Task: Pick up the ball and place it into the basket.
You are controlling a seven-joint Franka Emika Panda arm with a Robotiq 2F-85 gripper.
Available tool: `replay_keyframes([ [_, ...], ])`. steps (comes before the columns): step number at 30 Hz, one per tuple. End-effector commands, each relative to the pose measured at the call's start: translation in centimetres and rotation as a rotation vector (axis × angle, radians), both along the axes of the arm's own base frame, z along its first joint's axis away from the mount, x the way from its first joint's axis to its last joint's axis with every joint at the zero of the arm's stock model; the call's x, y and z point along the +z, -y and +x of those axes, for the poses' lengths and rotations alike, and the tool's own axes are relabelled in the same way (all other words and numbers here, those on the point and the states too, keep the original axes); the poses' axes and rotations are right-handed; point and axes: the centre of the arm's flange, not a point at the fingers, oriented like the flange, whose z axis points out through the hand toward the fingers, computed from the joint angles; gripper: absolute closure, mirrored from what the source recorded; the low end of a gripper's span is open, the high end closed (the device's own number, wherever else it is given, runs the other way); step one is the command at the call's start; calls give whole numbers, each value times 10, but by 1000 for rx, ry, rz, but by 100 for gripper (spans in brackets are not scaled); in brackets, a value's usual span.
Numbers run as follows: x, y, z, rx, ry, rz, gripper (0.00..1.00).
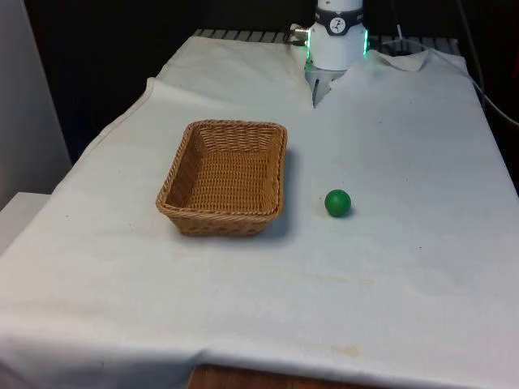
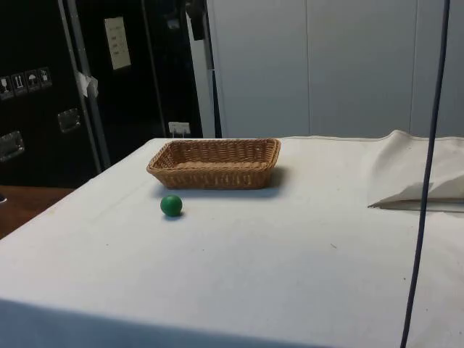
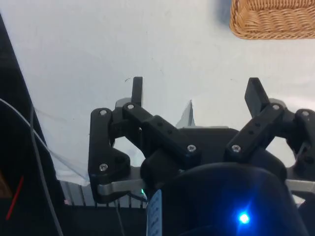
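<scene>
A green ball [image 1: 338, 203] rests on the white cloth, a short way to the front view's right of a brown wicker basket [image 1: 227, 175]. The side view has the ball [image 2: 171, 205] lying in front of the basket [image 2: 215, 162], apart from it. The basket holds nothing. My gripper [image 3: 196, 92] hangs high above the table's far end, open, with nothing between its two black fingers [image 3: 137, 90]. A corner of the basket [image 3: 273, 19] shows in the wrist view, far from the fingertips.
The arm's white base [image 1: 336, 36] stands at the table's far end. A fold of the white cloth [image 2: 417, 177] bunches up near the base. A thin cable [image 2: 428, 174] hangs across the side view. Dark cabinets stand behind the table.
</scene>
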Motion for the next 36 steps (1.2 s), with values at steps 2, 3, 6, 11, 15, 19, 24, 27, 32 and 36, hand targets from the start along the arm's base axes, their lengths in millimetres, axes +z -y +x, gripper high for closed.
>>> replay_keyframes([
  [2,-1,-1,1,-1,8,-4,0],
  [3,-2,-1,2,0,10,-5,0],
  [6,-4,-3,4,0,21,-6,0],
  [11,-8,-6,9,2,44,-10,0],
  [15,-10,-9,13,5,74,-12,0],
  [19,-14,-14,17,12,107,-15,0],
  [24,-19,-18,19,17,127,-16,0],
  [27,-29,-20,19,24,143,-15,0],
  [32,-40,-21,20,29,153,-15,0],
  [36,-55,-23,23,35,159,-15,0],
])
